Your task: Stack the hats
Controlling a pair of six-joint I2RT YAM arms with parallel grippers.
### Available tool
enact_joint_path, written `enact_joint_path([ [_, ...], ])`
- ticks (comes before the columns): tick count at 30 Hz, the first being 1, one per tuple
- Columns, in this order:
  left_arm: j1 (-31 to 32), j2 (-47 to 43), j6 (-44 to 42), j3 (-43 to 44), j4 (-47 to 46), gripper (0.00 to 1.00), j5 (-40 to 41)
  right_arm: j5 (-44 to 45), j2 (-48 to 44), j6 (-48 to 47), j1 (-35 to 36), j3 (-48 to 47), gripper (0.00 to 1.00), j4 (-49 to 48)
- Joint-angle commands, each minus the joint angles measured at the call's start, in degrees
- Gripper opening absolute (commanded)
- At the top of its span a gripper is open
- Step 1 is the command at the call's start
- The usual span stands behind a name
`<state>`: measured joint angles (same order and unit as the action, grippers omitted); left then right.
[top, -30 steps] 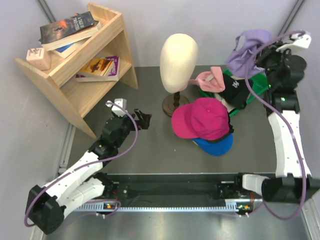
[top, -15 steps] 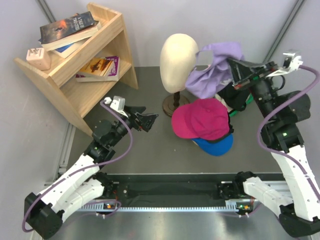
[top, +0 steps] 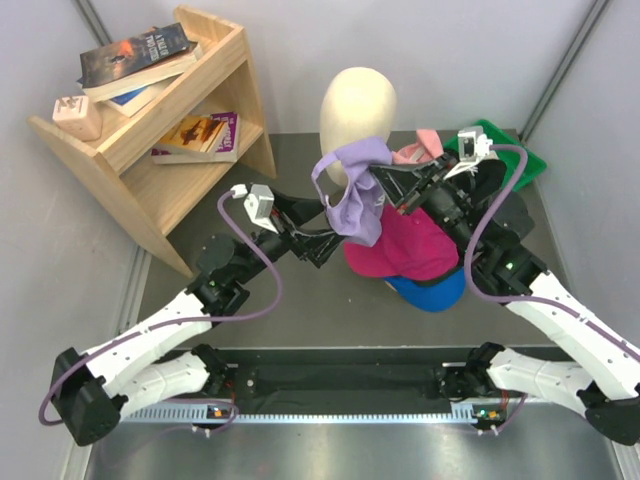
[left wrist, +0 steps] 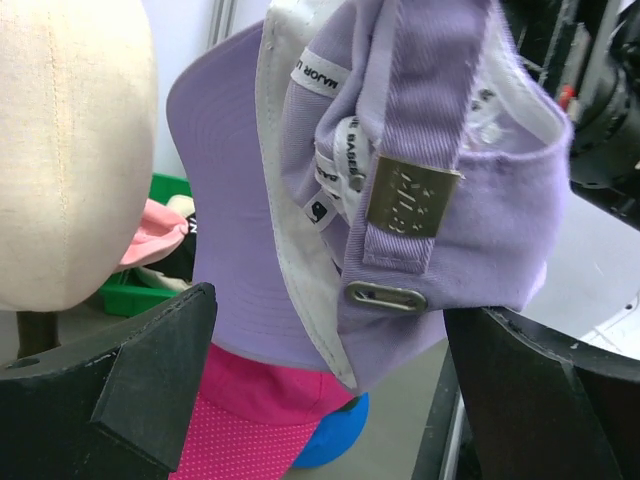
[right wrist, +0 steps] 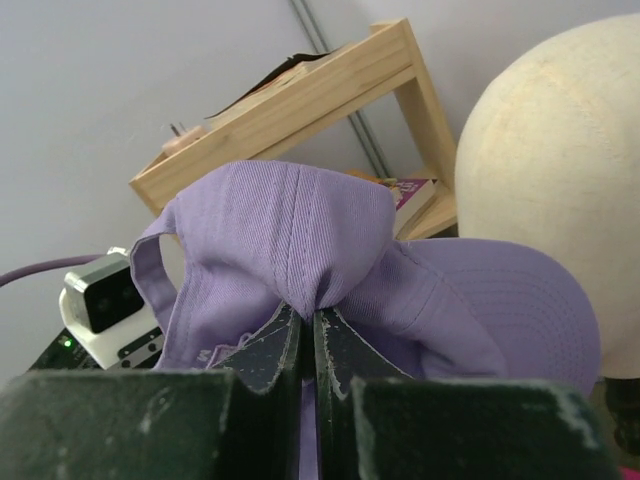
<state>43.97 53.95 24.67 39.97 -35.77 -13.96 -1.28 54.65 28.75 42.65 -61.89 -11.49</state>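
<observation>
Moved since earlier: lavender cap (top: pixel 352 195) and right arm have come from the tabletop's (top: pixel 300 290) far right corner to its middle; the left arm has reached in to meet them.
Lavender cap, place: in the air, hanging open side toward the left arm, just in front of the mannequin head (top: pixel 358 105) and above the near-left edge of the magenta cap (top: pixel 415 245).
Right pincer (right wrist: pixel 310 330): clenched on a thin fold of the lavender crown.
Left pincer (left wrist: pixel 330 310): released, jaws wide on either side of the cap's back strap, not touching it.
Stack so far: magenta cap on blue cap (top: pixel 435 292), right of the tabletop's middle.
Risk, grip: so narrow a pinch could slip and drop the cap askew.
Risk, handover: the left jaws may catch only the strap.
Risk, neighbour: a swing could knock the mannequin head.
</observation>
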Motion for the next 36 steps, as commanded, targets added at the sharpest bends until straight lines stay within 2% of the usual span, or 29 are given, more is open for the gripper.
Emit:
enact_joint_path([
  [1,0.16,0.89,-1.73,2.14,-6.05,0.97,0.51,2.32,0.1,0.51,2.61,-1.13,0.0,-6.62],
  [2,0.16,0.98,-1.64,1.96,-6.85,0.94,-0.36,2.59,0.28,0.51,2.7,-0.78,0.0,-6.71],
  [4,0.16,0.72,-0.94,0.91,-8.43,0.76,-2.83,4.08,0.45,0.34,2.7,0.1,0.0,-6.88],
  [6,0.16,-0.07,0.2,-0.32,-11.94,0.67,-3.79,4.53,0.46,0.08,2.78,0.89,0.0,-7.06],
  [7,0.16,-0.42,0.47,-1.46,-13.0,0.57,-4.84,4.88,0.45,-0.27,2.7,1.15,0.0,-7.32],
  [13,0.24,-0.96,3.63,-2.0,-16.7,0.26,-7.93,5.06,0.45,-0.54,2.7,2.56,0.0,-7.94],
  [14,0.16,-0.61,3.9,-1.74,-16.7,0.11,-8.8,4.97,0.37,-0.63,2.7,2.82,0.0,-8.03],
  [16,0.16,-0.6,4.86,-1.82,-17.58,0.01,-8.98,5.23,0.02,-0.63,2.7,3.53,0.0,-8.03],
  [20,0.16,-2.09,5.92,-2.52,-17.15,0.0,-8.46,6.29,-0.95,-1.07,2.7,4.76,0.0,-7.94],
  [24,0.16,-5.08,3.12,-2.26,-11.98,0.0,-2.51,6.73,-1.65,-2.29,2.78,4.93,0.0,-6.1],
  [27,0.16,-6.67,-0.21,2.3,-0.04,0.0,-1.68,5.24,-3.05,-6.05,2.7,6.42,0.27,-4.95],
  [28,0.16,-6.67,-1.19,5.96,2.87,0.0,-2.73,3.15,-3.32,-7.64,2.7,6.6,0.45,-4.34],
  [29,0.16,-6.58,-2.42,7.83,10.12,0.0,-3.53,2.08,-3.76,-9.83,2.7,6.52,0.53,-1.64],
  [30,0.16,-6.67,-4.69,9.59,13.32,0.0,-4.4,1.55,-4.63,-14.38,2.7,5.56,0.61,0.3],
  [31,0.16,-6.49,-5.93,11.52,16.4,0.0,-6.5,-1.59,-4.99,-16.6,2.7,4.94,0.74,2.24],
  [34,0.16,-5.7,-10.94,17.68,29.5,0.0,-11.42,-3.9,-7.8,-25.31,2.78,3.27,0.9,10.5],
  [36,0.16,-5.44,-13.14,19.8,34.16,0.0,-14.42,-4.95,-11.21,-31.17,2.7,4.14,0.94,13.57],
])
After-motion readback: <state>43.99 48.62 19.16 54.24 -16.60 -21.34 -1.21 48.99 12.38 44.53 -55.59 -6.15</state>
